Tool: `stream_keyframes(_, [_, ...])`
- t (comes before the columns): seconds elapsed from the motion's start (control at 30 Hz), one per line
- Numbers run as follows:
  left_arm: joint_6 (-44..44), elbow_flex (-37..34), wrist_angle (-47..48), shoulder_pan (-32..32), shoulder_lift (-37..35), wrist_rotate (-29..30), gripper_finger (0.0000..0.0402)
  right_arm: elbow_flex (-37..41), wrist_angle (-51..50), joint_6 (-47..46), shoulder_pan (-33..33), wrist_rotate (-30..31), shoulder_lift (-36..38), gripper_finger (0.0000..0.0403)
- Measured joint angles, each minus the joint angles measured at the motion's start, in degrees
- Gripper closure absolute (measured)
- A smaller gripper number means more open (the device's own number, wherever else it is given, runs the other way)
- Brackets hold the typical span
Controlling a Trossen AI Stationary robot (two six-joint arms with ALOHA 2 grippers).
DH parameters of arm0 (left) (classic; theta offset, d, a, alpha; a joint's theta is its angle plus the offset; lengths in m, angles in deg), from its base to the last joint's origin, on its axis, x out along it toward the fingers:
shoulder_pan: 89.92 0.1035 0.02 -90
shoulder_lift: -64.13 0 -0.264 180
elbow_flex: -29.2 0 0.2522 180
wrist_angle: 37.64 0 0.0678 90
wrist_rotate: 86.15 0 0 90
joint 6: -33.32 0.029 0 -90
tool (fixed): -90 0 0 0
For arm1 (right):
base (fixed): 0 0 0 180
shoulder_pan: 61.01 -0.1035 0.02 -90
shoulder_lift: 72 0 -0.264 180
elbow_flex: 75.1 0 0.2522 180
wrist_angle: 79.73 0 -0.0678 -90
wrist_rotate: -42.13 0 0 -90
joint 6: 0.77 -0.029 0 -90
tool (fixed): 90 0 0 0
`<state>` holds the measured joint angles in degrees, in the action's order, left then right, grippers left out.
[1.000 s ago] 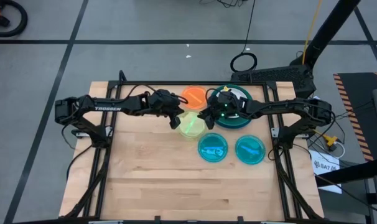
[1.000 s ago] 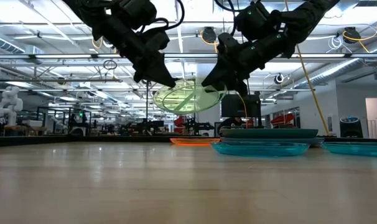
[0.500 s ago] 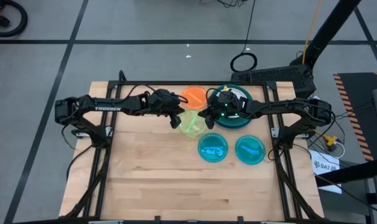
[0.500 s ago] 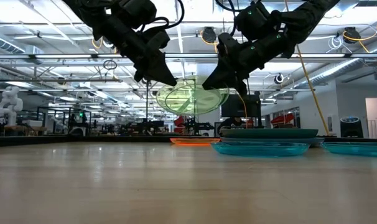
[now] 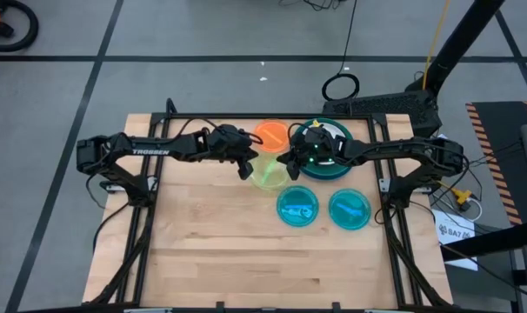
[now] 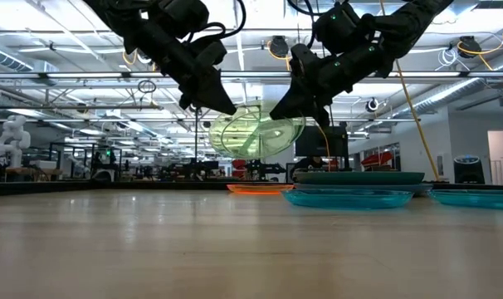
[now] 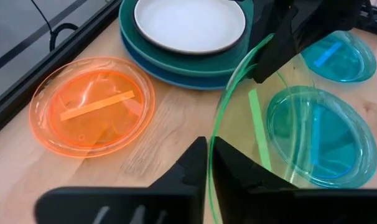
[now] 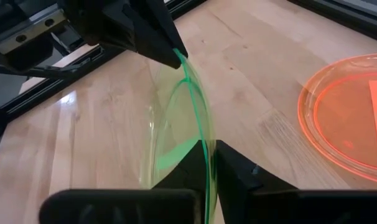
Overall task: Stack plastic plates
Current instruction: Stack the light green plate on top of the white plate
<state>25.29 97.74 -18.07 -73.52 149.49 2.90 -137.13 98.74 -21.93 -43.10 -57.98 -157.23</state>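
Observation:
A translucent lime green plate [image 5: 265, 171] hangs in the air over the table's far middle, tilted steeply. My left gripper [image 5: 246, 168] is shut on its left rim and my right gripper [image 5: 285, 165] is shut on its right rim. In the low view the plate [image 6: 256, 133] sits between the two sets of fingers, well above the wood. An orange plate [image 5: 270, 135] lies flat behind it. A white plate [image 7: 188, 25] rests on a teal plate [image 7: 176, 59], which lies on a blue one. Two cyan plates [image 5: 297, 207] [image 5: 350, 209] lie flat toward the near side. My left gripper pinches the lime green plate's rim [image 7: 211, 140] between its two fingers, at the plate's left side. The fingers slant down from the table's left. The plate is clear of the table and stands steeply tilted. My right gripper pinches the same plate's rim [image 8: 204, 146] between its two fingers, at the side opposite my left gripper [image 8: 170, 56]. The fingers slant down from the table's right. The plate hangs between both grippers, clear of the wood.
A black frame rail [image 5: 246, 117] runs along the table's far edge, close behind the orange plate. Bare wood [image 5: 246, 261] fills the near half of the table. The plate stack [image 6: 359, 178] stands under the right arm.
My right gripper has shut on the lime green plate's right rim. The plate, still held by my left gripper, has tipped steeper and stays clear of the table. Neither arm has shifted.

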Motion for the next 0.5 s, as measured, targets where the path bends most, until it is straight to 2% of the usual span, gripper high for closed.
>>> stream_keyframes(0.23, [0.07, 0.00, -0.22, 0.00, 0.00, 0.00, 0.0321, 0.00, 0.04, 0.02, 0.00, -0.14, 0.00, 0.0387])
stream_keyframes(0.5, [2.46, 0.00, -0.14, 0.03, 0.00, 0.02, 0.0315, 0.00, -0.11, 0.01, 0.60, -0.43, 0.00, 0.0387])
